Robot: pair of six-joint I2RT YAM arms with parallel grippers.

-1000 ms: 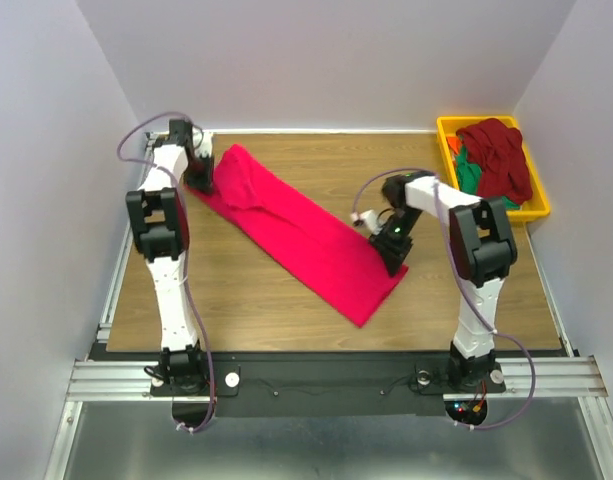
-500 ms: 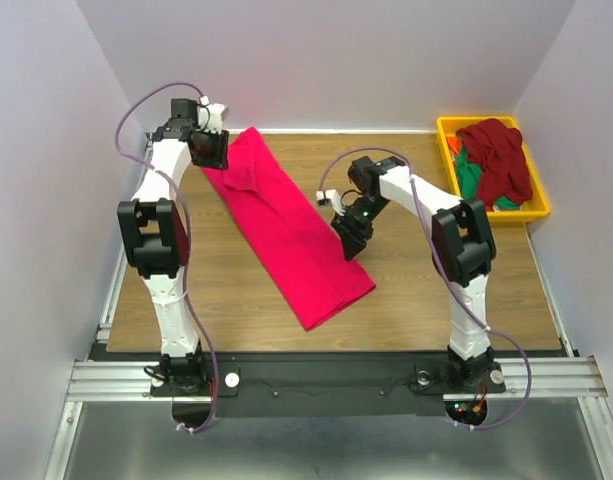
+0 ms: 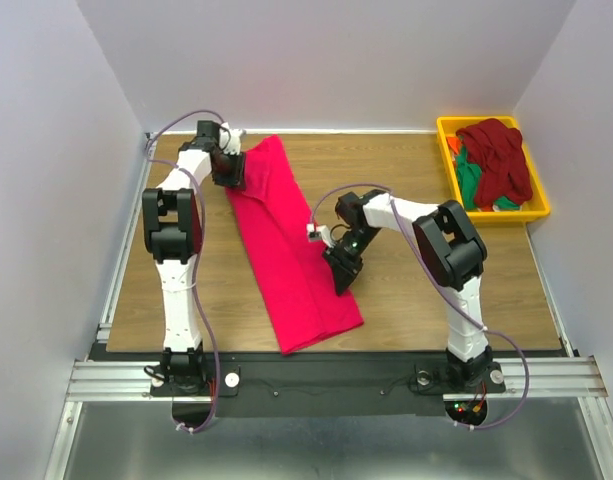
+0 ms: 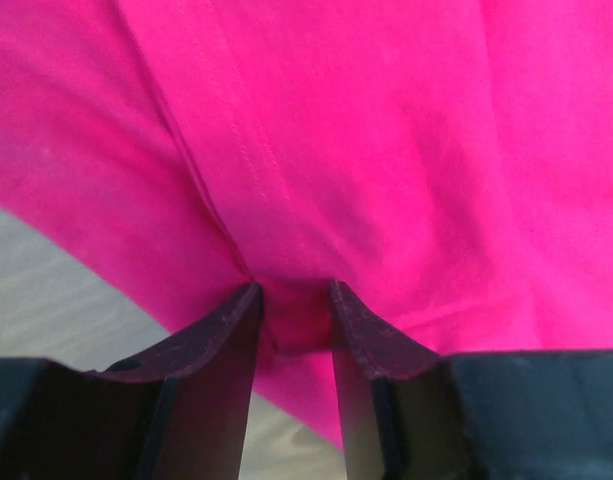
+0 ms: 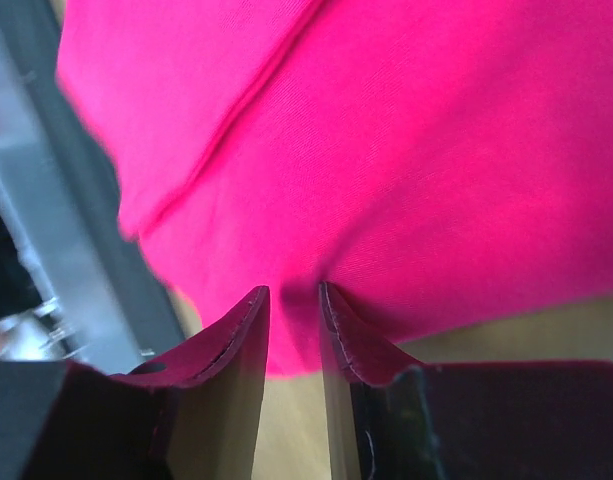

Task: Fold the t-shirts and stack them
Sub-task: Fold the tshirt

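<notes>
A bright crimson-pink t-shirt [image 3: 286,250], folded into a long strip, runs from the far left of the table to the near middle. My left gripper [image 3: 229,168] is at the strip's far end. In the left wrist view its fingers [image 4: 294,295] are shut on a puckered bunch of the pink cloth [image 4: 386,120]. My right gripper [image 3: 344,272] is at the strip's right edge, toward the near end. In the right wrist view it [image 5: 294,295] pinches the cloth's edge [image 5: 436,150]. A dark maroon t-shirt [image 3: 498,155] lies heaped over green [image 3: 469,178] and orange [image 3: 454,146] ones.
The yellow tray [image 3: 442,128] holding the heaped shirts stands at the far right corner of the wooden table [image 3: 426,300]. White walls close in the left, back and right sides. A black rail [image 3: 326,375] runs along the near edge.
The pink strip has swung from a diagonal to nearly lengthwise. My left gripper carried its far end rightward; my right gripper dragged the near part left and toward the front edge.
</notes>
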